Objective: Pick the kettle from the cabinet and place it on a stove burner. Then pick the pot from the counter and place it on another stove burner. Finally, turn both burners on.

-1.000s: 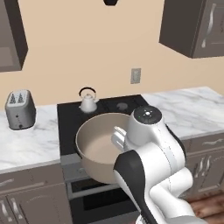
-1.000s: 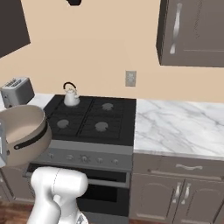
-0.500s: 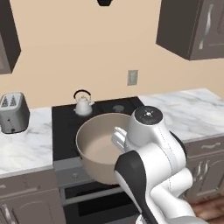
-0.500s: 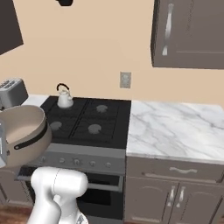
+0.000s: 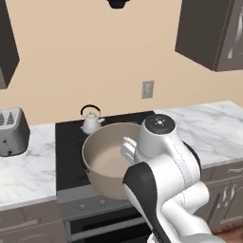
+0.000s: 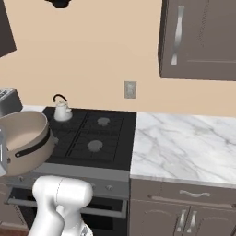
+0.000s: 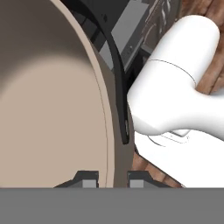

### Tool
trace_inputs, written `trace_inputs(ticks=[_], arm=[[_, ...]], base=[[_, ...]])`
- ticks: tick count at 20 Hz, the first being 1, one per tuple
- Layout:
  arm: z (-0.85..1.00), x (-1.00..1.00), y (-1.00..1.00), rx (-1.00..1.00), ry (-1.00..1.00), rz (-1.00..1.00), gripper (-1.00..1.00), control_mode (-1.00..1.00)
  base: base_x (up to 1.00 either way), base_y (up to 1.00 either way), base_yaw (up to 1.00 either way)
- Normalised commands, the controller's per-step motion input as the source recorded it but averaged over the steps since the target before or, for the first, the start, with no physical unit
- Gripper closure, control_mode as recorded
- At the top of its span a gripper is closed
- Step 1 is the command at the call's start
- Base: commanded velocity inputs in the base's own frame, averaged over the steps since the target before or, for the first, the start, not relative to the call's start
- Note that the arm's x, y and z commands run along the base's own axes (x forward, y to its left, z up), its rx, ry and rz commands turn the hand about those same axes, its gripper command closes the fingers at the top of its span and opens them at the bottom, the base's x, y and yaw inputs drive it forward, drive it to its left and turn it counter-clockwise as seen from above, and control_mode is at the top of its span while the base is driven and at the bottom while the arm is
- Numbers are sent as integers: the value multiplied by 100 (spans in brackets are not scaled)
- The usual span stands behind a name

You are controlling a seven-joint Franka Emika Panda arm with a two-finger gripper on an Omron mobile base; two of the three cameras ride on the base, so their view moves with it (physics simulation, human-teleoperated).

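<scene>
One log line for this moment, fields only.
phase: carrying pot to stove | gripper: shut on pot rim | kettle: on rear-left burner | pot: held above cooktop front

Rendered home kitchen. Shown by a black cooktop (image 6: 90, 138) with grated burners (image 6: 95, 145), set in a white marble counter (image 6: 184, 145); oven controls below the cooktop; dark wooden cabinet (image 6: 198, 39) above and right of it; toaster (image 5: 13, 131) left of it; wall outlet (image 6: 130, 89) behind.

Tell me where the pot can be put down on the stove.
The two right burners are bare, bordered by the marble counter. The back left burner is taken by the kettle. The pot hangs over the front left.
</scene>
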Motion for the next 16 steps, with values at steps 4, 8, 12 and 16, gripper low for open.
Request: trace_inputs(ticks=[4,8,12,16], arm=[[0,0,0,0,0,0,100,100],[0,0,0,0,0,0,100,100],[0,0,0,0,0,0,100,100],[0,0,0,0,0,0,100,100]], base=[[17,-32,0],[17,-27,0],[29,-17,0],[36,-13,1]])
